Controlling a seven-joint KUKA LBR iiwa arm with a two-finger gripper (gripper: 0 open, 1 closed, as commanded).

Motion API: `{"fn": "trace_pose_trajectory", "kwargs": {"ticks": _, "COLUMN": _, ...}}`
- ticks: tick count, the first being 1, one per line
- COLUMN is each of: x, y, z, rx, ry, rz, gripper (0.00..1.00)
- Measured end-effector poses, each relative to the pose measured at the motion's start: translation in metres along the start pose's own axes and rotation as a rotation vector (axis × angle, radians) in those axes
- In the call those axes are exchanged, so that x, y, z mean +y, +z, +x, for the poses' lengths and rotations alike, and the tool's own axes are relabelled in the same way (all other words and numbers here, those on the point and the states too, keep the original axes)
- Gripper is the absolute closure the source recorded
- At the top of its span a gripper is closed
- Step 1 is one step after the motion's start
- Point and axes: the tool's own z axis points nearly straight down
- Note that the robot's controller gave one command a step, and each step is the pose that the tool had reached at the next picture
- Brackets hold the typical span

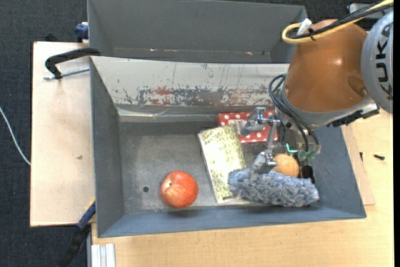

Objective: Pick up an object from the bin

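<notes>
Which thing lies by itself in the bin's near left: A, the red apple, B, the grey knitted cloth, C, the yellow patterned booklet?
A: the red apple sits apart on bare bin floor, while the booklet and cloth overlap further right.

Loose on the floor of the grey metal bin. Near the front wall, left of middle: a round red apple, well apart from the rest. Mid-floor: a flat yellow-green patterned card, slightly tilted. Just behind it, toward the back wall: a red packet with white dots. Along the front wall, toward the right corner: a grey-blue woolly cloth, overlapping the card's near right corner.
</notes>
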Motion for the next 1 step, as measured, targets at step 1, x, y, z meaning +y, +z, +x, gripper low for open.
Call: {"fn": "trace_pose_trajectory", "kwargs": {"ticks": 1, "x": 0.0, "y": -0.0034, "z": -0.0009, "rx": -0.007, "ry": 0.001, "rz": 0.0, "gripper": 0.0}}
